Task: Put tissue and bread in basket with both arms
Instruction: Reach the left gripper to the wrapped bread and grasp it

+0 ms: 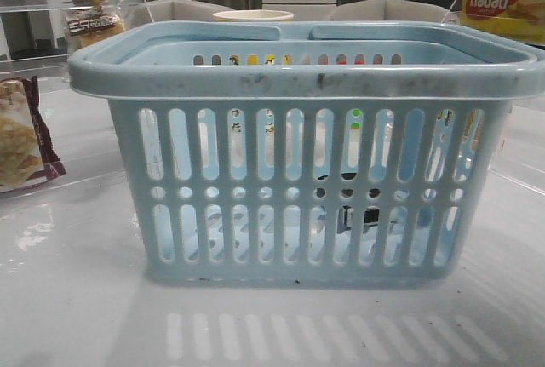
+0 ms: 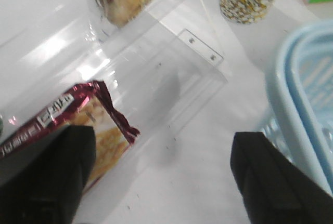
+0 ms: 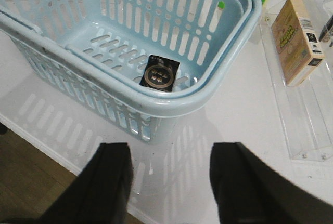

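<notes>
The tissue [image 3: 161, 73] lies inside the basket [image 3: 218, 91]; the bread [image 1: 92, 20] waits behind its left corner. Both grippers gape wide, empty: left gripper [image 2: 161, 174], right gripper [image 3: 169, 182].

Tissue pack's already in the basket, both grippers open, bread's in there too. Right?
Not quite. The right wrist view shows only the tissue on the floor of the basket; the bread still sits outside, behind its left corner in the front view. Both grippers are open.
</notes>
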